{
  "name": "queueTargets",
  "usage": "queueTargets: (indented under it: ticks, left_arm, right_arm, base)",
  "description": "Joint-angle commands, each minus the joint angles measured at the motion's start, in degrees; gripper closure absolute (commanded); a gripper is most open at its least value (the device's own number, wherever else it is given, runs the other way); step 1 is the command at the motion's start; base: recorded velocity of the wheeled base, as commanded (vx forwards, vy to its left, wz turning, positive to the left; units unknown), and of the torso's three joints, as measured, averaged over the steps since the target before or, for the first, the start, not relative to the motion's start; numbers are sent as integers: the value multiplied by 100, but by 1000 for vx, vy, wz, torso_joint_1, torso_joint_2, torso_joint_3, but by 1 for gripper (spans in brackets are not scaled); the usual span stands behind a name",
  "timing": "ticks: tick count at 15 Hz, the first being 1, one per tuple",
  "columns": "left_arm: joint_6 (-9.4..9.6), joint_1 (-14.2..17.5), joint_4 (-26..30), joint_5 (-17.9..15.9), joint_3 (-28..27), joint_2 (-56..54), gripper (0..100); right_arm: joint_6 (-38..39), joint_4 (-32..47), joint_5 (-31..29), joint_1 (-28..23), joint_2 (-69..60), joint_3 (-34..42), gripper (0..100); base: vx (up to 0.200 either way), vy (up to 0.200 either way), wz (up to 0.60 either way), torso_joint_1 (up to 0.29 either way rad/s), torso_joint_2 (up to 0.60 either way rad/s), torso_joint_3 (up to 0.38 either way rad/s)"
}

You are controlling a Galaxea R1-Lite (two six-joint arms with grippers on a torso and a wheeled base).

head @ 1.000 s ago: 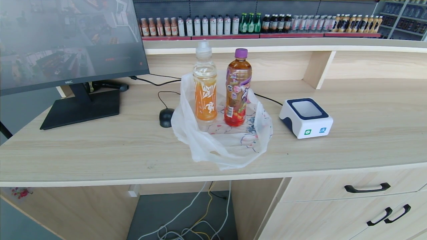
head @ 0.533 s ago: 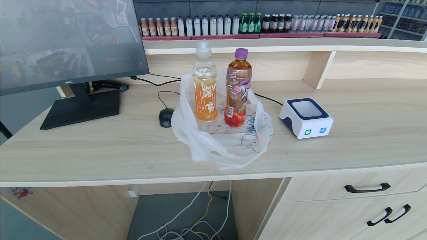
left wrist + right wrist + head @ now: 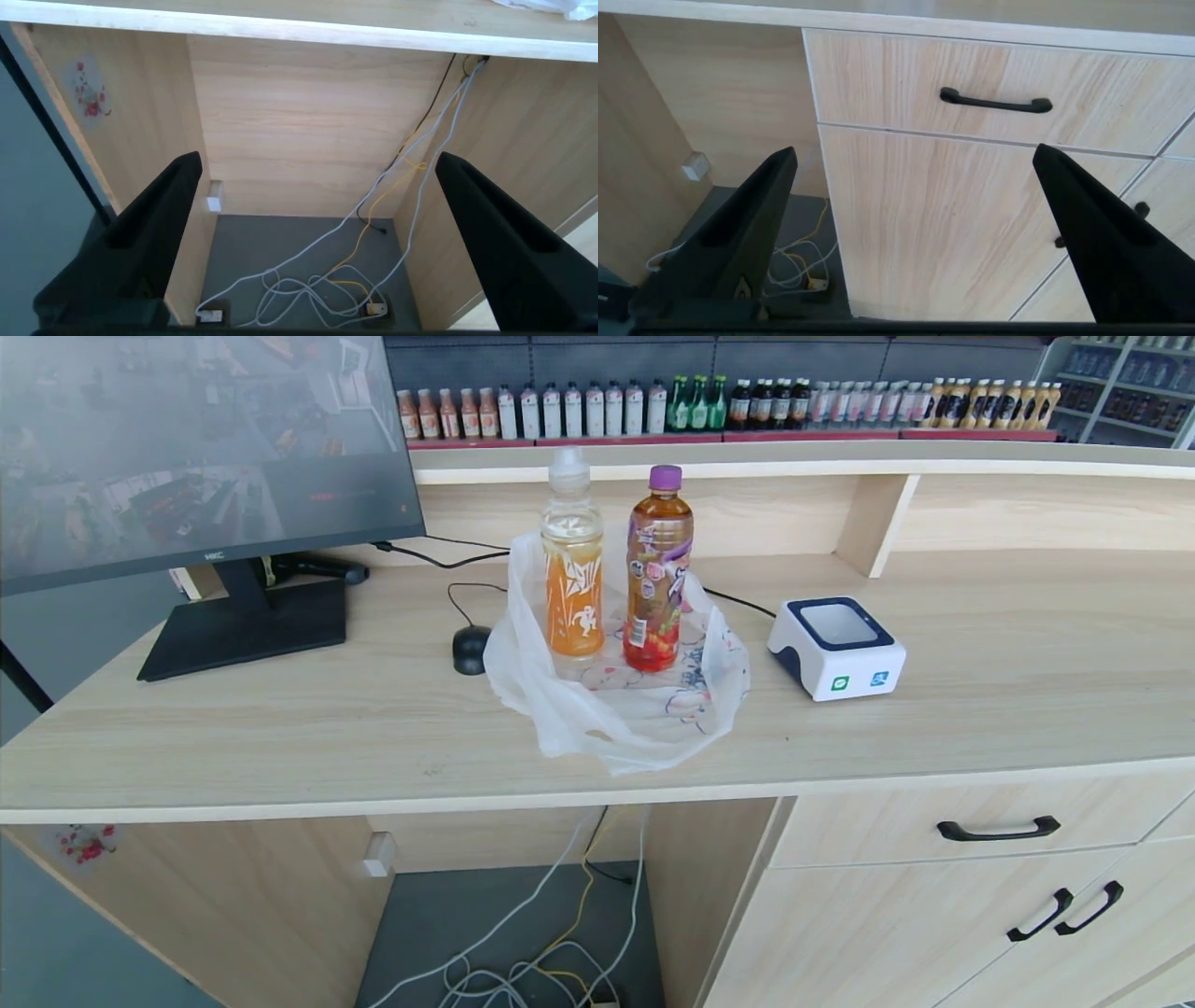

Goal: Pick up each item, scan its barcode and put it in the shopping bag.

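On the counter (image 3: 280,728), the orange-labelled bottle (image 3: 572,588) and the purple-capped bottle (image 3: 657,579) are seen upright inside the spread shopping bag (image 3: 644,728), near the scanner (image 3: 836,649) (so packing is judged complete). Below the counter's edge, the left gripper (image 3: 318,163) and right gripper (image 3: 913,154) are held wide open and empty, apparently parked.

Monitor (image 3: 187,457), left of shopping bag (image 3: 635,719): small white logo on lower bezel, letters too small to make out. Scanner (image 3: 836,647), right of bag: green and blue icon squares on front, no words. Orange-label bottle (image 3: 572,588) and purple-cap bottle (image 3: 656,588), in bag: label print illegible.
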Motion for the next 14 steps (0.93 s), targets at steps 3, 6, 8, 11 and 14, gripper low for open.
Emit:
queueTargets:
  ticks: [3, 6, 8, 11, 14]
  left_arm:
    - [-6, 1, 3, 1, 0, -2, 0]
    - [-24, 1, 12, 1, 0, -2, 0]
    - [-24, 1, 12, 1, 0, -2, 0]
    - [-24, 1, 12, 1, 0, -2, 0]
    - [-42, 1, 12, 1, 0, -2, 0]
  right_arm:
    - [3, -2, -1, 2, 0, 0, 0]
    - [-5, -2, -1, 2, 0, 0, 0]
    - [-23, -2, -1, 2, 0, 0, 0]
    - [-111, -2, -1, 2, 0, 0, 0]
    - [-172, -2, -1, 2, 0, 0, 0]
  base:
    - [0, -67, 0, 7, 2, 2]
    - [0, -200, 0, -3, 2, 5]
    - [0, -200, 0, 19, 15, 2]
    - [0, -200, 0, 1, 2, 1]
    - [0, -200, 0, 2, 2, 4]
